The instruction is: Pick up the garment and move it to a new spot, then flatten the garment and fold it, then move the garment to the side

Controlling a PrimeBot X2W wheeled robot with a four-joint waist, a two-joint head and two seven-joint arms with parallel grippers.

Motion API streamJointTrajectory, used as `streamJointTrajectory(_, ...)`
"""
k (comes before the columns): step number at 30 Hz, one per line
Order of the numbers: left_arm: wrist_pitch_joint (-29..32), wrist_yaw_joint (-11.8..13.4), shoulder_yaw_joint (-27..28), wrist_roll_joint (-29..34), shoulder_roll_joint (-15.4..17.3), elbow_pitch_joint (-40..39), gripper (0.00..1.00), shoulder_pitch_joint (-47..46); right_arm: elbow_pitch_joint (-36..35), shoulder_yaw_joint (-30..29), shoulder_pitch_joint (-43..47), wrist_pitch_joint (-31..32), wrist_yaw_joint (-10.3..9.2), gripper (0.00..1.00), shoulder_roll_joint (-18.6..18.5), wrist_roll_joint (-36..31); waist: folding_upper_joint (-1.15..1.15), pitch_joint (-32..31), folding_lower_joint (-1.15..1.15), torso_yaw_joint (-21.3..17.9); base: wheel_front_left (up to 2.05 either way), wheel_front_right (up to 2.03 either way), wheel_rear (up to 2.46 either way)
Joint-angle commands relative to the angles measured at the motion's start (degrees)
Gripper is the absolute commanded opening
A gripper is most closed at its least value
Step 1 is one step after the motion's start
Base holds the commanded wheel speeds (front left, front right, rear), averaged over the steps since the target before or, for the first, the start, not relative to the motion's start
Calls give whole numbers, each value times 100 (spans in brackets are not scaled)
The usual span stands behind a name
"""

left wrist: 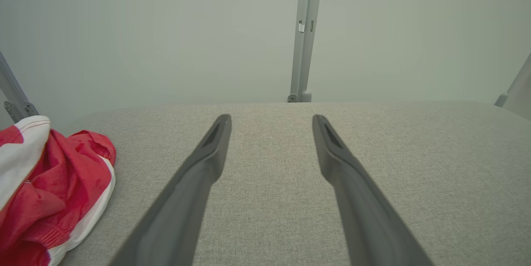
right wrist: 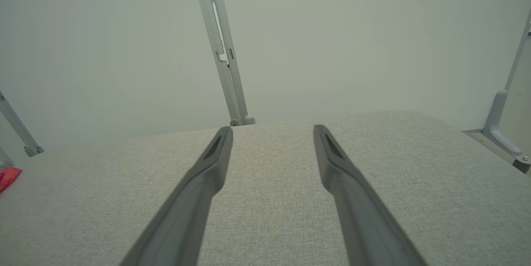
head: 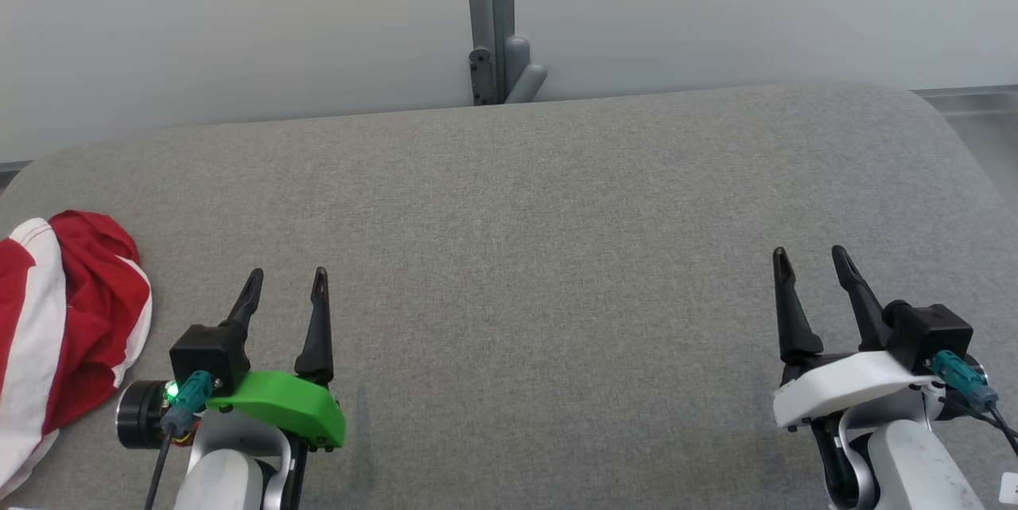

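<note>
The garment [head: 67,319] lies crumpled at the left edge of the tabletop [head: 541,239], to the left of the left tool [head: 288,271] and well apart from the right tool [head: 810,251]. Both tools are spread apart and empty. The left arm is nearer.

A grey fabric-covered table [head: 557,200] (rounded corners) lies before a pale wall [head: 238,17] and a grey post [head: 489,17].
</note>
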Motion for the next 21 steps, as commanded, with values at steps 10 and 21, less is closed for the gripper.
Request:
streamJointTrajectory(10, 12, 86, -37, -43, 77, -59, 100, -42, 7, -45, -2, -12, 0, 100, -42, -66, 0, 37, 0, 102, 0, 0, 0)
streamJointTrajectory(21, -144, 201, 94, -183, 88, -31, 100, -136, -154, -51, 13, 65, 0, 100, -102, -238, 0, 86, 0, 843, 0, 0, 0)
